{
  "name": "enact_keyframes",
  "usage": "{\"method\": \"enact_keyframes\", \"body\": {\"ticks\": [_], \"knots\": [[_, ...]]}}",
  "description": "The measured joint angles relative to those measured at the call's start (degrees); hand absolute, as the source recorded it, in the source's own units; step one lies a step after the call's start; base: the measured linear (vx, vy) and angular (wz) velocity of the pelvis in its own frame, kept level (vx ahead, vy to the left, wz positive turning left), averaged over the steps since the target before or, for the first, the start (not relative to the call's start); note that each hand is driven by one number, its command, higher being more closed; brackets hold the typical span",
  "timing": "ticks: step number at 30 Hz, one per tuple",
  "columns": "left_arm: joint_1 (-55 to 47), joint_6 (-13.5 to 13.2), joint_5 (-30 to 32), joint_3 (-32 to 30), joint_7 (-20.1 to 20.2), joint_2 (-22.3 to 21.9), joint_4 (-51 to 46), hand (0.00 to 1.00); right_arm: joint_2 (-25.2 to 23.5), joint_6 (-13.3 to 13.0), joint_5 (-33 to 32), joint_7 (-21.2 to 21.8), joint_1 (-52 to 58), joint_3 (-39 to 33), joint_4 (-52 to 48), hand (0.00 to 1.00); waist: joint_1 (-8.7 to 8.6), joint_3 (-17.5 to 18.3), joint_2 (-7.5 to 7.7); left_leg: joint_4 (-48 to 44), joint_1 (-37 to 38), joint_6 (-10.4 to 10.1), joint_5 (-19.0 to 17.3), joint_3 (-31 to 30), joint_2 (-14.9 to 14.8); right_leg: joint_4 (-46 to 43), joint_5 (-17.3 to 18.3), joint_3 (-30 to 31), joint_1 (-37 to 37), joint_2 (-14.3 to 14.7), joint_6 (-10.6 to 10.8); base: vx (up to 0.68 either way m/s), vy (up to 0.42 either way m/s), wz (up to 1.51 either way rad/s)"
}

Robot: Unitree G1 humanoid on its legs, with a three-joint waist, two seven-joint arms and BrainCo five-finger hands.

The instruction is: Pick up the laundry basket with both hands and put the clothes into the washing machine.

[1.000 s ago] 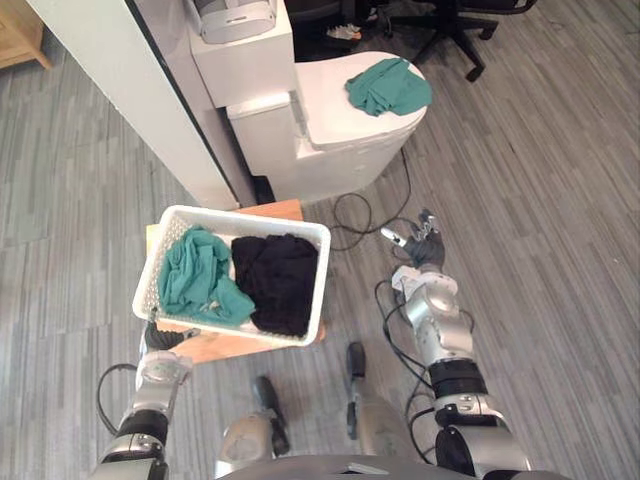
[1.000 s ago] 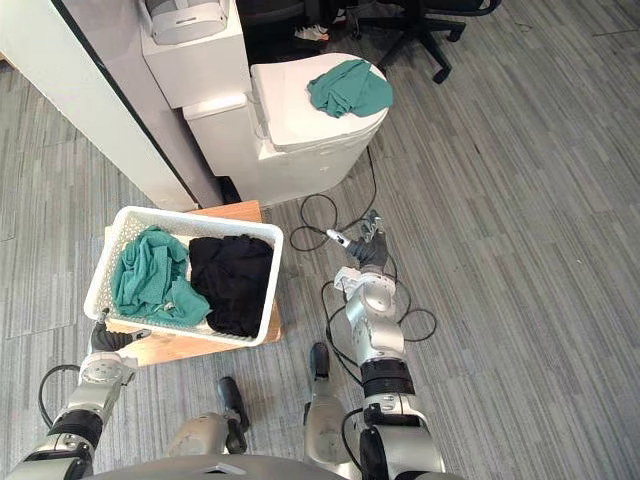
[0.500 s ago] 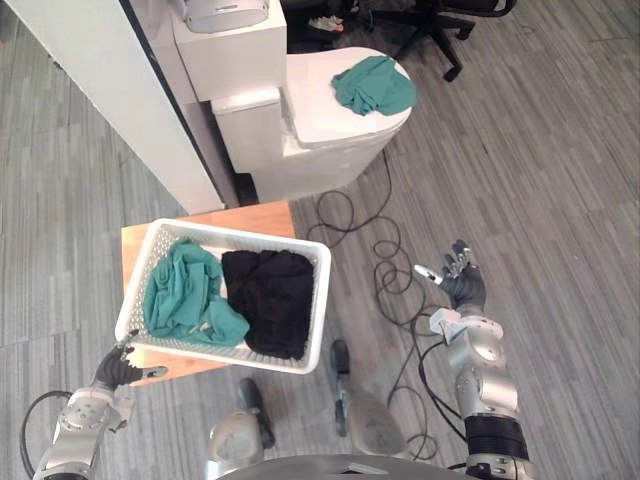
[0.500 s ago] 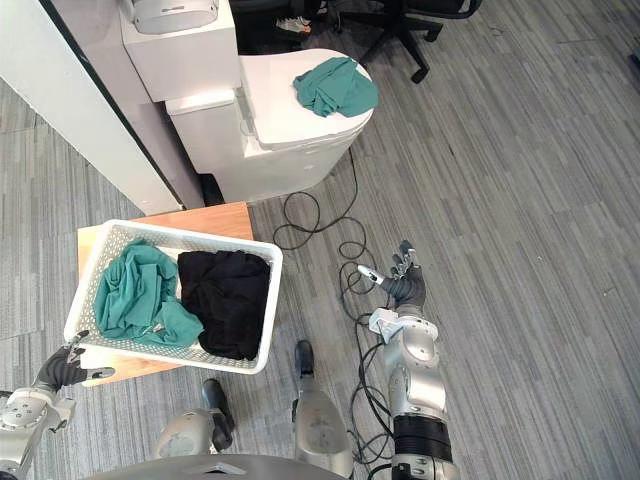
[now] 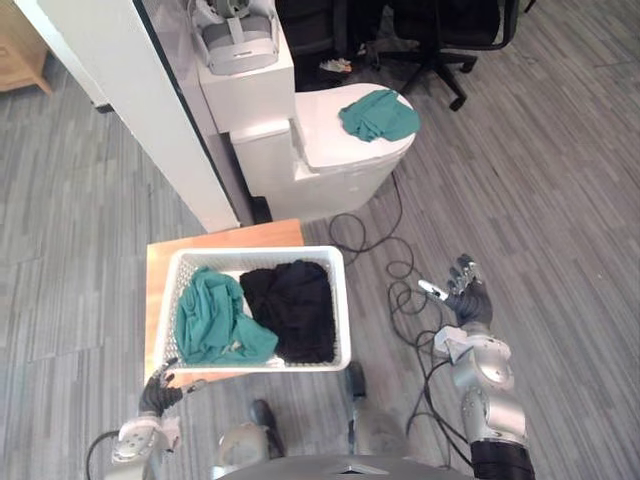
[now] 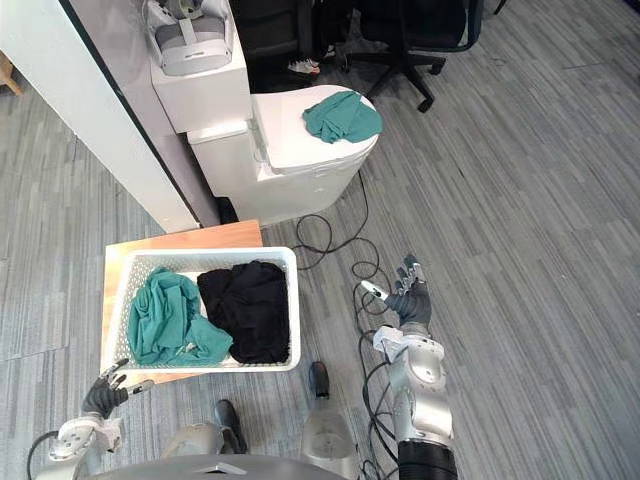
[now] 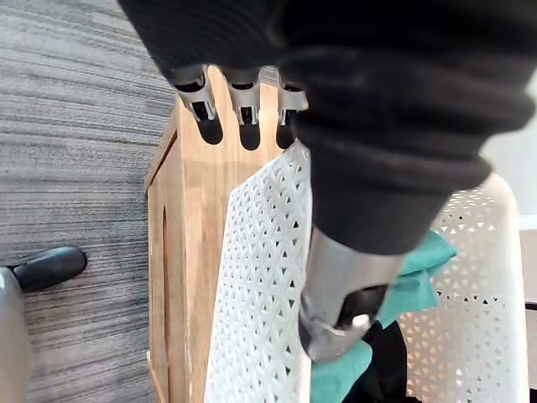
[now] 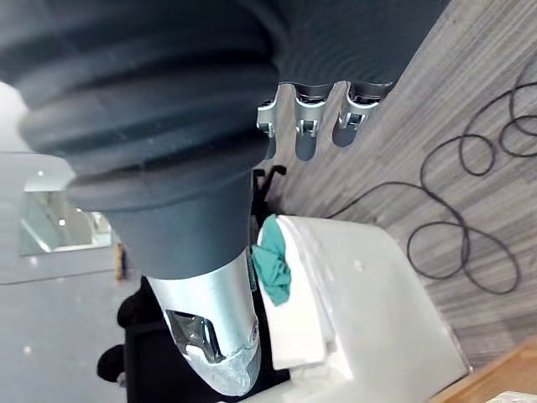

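**Left hand**: fingers straight and apart, thumb clear, holding nothing. It lies just beside the basket's 7 o'clock corner; its wrist view shows the perforated wall next to the thumb.

**Right hand**: fingers spread, empty, over bare floor at the basket's 3 o'clock, well apart from it.

**Step in hand (judged):** the approach to the two-handed grasp; the lift is not begun.

**Next move (judged):** the right hand must cross to the 3 o'clock rim, the left close on the 9 o'clock rim, and both curl under the lip together for a level lift.

**Laundry basket**: white, rectangular, lattice-walled, sitting level on a wooden stand. It holds a crumpled teal garment at 9 o'clock and a black garment at 3 o'clock, touching.

**Washing machine**: white, at the basket's 1 o'clock, with a teal cloth on top.
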State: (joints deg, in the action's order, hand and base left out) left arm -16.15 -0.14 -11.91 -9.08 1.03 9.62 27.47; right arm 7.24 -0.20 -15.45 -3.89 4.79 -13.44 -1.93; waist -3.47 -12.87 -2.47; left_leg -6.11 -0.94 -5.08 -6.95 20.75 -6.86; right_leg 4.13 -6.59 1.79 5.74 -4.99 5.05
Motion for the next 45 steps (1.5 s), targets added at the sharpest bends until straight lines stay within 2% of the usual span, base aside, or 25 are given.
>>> {"method": "enact_keyframes", "body": {"ticks": [2, 4, 9, 14, 16, 20, 29, 34, 36, 37, 41, 45], "knots": [[-0.9, 0.3, -0.6, -0.4, -0.2, -0.8, -1.5, 0.0, 0.0, 0.0, 0.0, 0.0, 0.5, -0.1, -0.4, 0.0, -0.1, 0.7, 0.04, 0.6, 0.1, -0.2, 0.6, -0.5, 0.0, 0.0, 0.0, -0.8, 0.0, 0.0, 0.0, 0.0, -0.044, 0.15], [-2.4, 0.4, -1.5, -2.8, -0.9, -2.8, -6.7, 0.0, -0.3, -0.1, 0.0, 0.0, 1.5, -0.2, -2.2, 0.0, 0.04, 0.9, 0.12, 1.5, 0.6, -0.3, 1.3, -1.3, 0.0, 0.1, 0.0, -1.7, -0.8, 0.0, 0.0, -0.02, -0.037, 0.19], [-3.9, 0.2, -1.9, -7.7, -2.4, -4.5, -15.7, 0.0, -2.5, -0.2, -0.1, -0.1, 1.9, -0.2, -3.8, 0.0, 0.13, 2.3, 0.23, 3.6, 1.3, -0.3, 2.3, -2.0, 0.3, 0.4, 0.2, -2.7, -1.7, 0.0, 0.2, -0.05, -0.036, 0.12], [-3.6, -1.4, -4.8, -13.6, -5.0, -5.7, -26.8, 0.0, -3.3, -1.0, -0.6, -0.1, 2.5, -0.2, -6.4, 0.0, 0.07, 4.1, 0.3, 5.4, 2.8, -0.2, 3.5, -2.1, 0.6, 0.4, 0.2, -3.0, -2.2, -0.3, 0.3, 0.0, 0.0, 0.0], [-3.6, -2.6, -7.0, -14.0, -5.9, -6.4, -29.7, 0.0, -3.6, -1.0, -0.9, 0.0, 3.5, -0.1, -6.4, 0.0, 0.08, 4.5, 0.21, 5.8, 3.5, -0.2, 3.5, -2.5, 0.7, 0.4, 0.2, -3.8, -3.2, -0.4, 0.3, -0.03, -0.012, 0.11], [-3.5, -3.5, -9.4, -16.3, -6.8, -6.5, -31.6, 0.0, -4.6, -1.0, -1.0, 0.3, 4.2, 0.0, -6.4, 0.0, 0.03, 5.0, 0.21, 7.5, 4.2, 0.0, 4.3, -3.1, 1.3, 0.4, 0.4, -4.3, -3.7, -0.7, 0.7, -0.05, -0.013, 0.11], [-2.9, -3.7, -9.0, -18.4, -6.6, -5.5, -32.3, 0.0, -4.3, -1.0, -1.0, 2.1, 3.9, 0.0, -6.1, 0.0, 0.32, 5.2, 0.29, 9.4, 4.9, 0.1, 5.8, -3.6, 1.6, 0.4, 0.4, -5.3, -3.8, -0.7, 0.7, -0.02, -0.013, 0.04], [4.3, -2.7, -1.3, -18.2, -5.5, 4.5, -21.4, 0.0, -1.0, -0.9, -1.1, 2.1, -0.5, 1.8, -0.9, 0.0, 0.43, 5.2, 0.53, 9.4, 4.3, 0.1, 6.3, -3.5, 1.6, 0.4, 0.1, -5.2, -3.2, -0.6, 0.7, -0.04, -0.022, 0.01], [7.6, -2.8, -0.2, -17.8, -5.5, 9.1, -18.0, 0.0, 0.1, -1.0, -1.2, 2.1, -2.1, 2.4, 0.3, 0.0, 0.96, 5.3, 0.84, 9.2, 3.1, 0.1, 6.5, -3.5, 1.6, 0.3, -0.2, -4.5, -1.8, -0.6, 0.6, -0.06, -0.024, -0.09], [10.2, -2.7, -0.2, -17.3, -4.7, 12.8, -14.6, 0.0, 0.7, -0.9, -1.3, 2.0, -3.8, 2.6, 1.3, 0.0, 1.33, 5.1, 1.21, 9.0, 2.5, 0.1, 6.7, -3.2, 1.6, 0.4, -0.8, -3.9, -0.7, -0.5, 0.5, -0.05, -0.033, -0.13], [17.9, -2.6, 1.0, -12.6, -3.1, 22.5, -5.0, 0.0, 2.1, -1.0, -2.6, 2.0, -7.0, 4.1, 3.2, 0.0, 1.49, 3.9, 2.82, 7.7, 0.6, -0.1, 6.9, -2.4, 1.3, 0.4, -1.9, -2.6, 1.1, -0.3, 0.1, -0.06, -0.033, -0.13], [25.3, -2.2, 3.7, -8.0, -1.4, 28.5, 2.4, 0.0, 2.2, -1.0, -2.7, 2.0, -7.9, 5.7, 3.3, 0.0, 1.54, 1.7, 4.2, 4.3, -2.1, 0.0, 5.5, -1.2, 0.8, 0.4, -2.8, -1.0, 3.2, -0.3, 0.0, -0.07, -0.025, -0.18]]}}
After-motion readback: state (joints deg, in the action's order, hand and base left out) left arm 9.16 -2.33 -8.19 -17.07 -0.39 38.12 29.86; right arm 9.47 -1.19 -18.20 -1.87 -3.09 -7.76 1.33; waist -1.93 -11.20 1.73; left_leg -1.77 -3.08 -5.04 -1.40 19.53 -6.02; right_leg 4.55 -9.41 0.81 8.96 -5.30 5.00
